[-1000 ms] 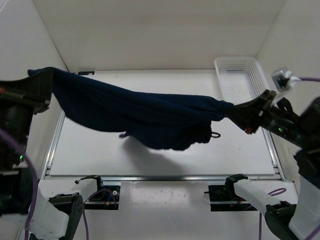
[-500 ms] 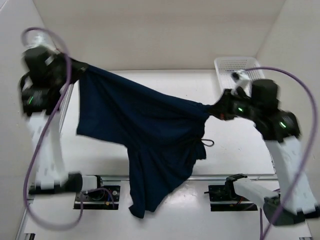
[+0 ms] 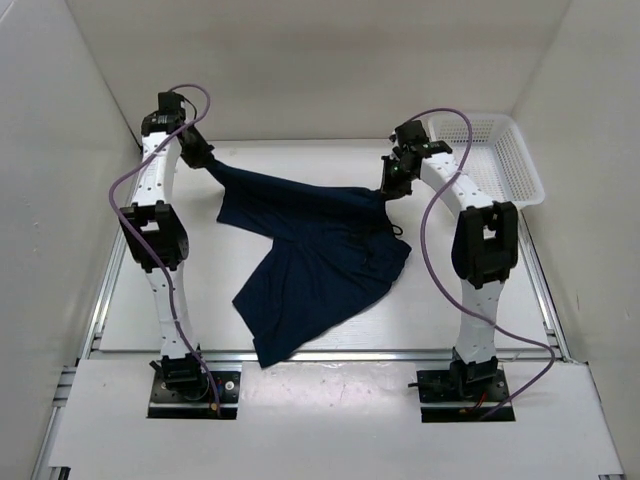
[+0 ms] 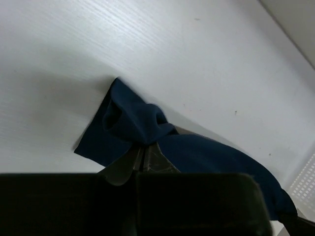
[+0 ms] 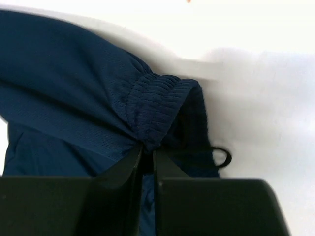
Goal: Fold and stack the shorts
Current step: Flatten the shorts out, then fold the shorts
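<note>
The navy shorts [image 3: 310, 255] lie spread across the white table, waistband at the right side, one leg trailing toward the near edge. My left gripper [image 3: 203, 160] is shut on the far-left corner of the shorts [image 4: 138, 125], held above the table. My right gripper [image 3: 388, 188] is shut on the ribbed waistband [image 5: 157, 105] at the far right corner. A loop of the dark drawstring [image 5: 221, 156] pokes out beside the right fingers [image 5: 129, 164].
A white mesh basket [image 3: 495, 155] stands at the far right corner of the table [image 3: 160, 300]. White walls close in on the left, back and right. Both arms reach out over the table's sides to its far half.
Both arms swung from near the camera out to the far side of the table and came down. The shorts, stretched in the air before, now lie on the table.
</note>
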`<act>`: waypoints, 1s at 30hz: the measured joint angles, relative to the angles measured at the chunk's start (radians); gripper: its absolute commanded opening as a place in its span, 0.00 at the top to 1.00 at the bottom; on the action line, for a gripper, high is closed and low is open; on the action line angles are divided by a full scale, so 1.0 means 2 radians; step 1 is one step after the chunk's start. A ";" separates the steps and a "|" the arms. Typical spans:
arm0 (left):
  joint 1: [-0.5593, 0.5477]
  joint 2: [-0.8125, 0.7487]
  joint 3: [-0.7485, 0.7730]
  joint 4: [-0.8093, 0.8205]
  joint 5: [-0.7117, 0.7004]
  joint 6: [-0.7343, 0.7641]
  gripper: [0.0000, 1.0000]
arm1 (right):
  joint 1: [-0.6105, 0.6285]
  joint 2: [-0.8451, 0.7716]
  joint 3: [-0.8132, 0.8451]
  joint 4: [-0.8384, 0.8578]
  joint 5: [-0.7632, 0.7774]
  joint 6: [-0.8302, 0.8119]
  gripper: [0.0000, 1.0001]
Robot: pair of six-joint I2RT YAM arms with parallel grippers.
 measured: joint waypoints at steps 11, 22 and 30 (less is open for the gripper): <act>-0.016 -0.104 -0.069 -0.007 0.010 0.027 0.90 | -0.028 0.009 0.012 -0.001 -0.032 0.001 1.00; -0.091 -0.522 -0.445 -0.007 0.008 0.012 0.90 | -0.048 -0.177 -0.153 -0.007 -0.036 0.002 1.00; -0.199 -0.651 -0.654 -0.035 0.014 -0.062 0.90 | -0.067 -0.362 -0.314 -0.024 0.010 0.005 0.96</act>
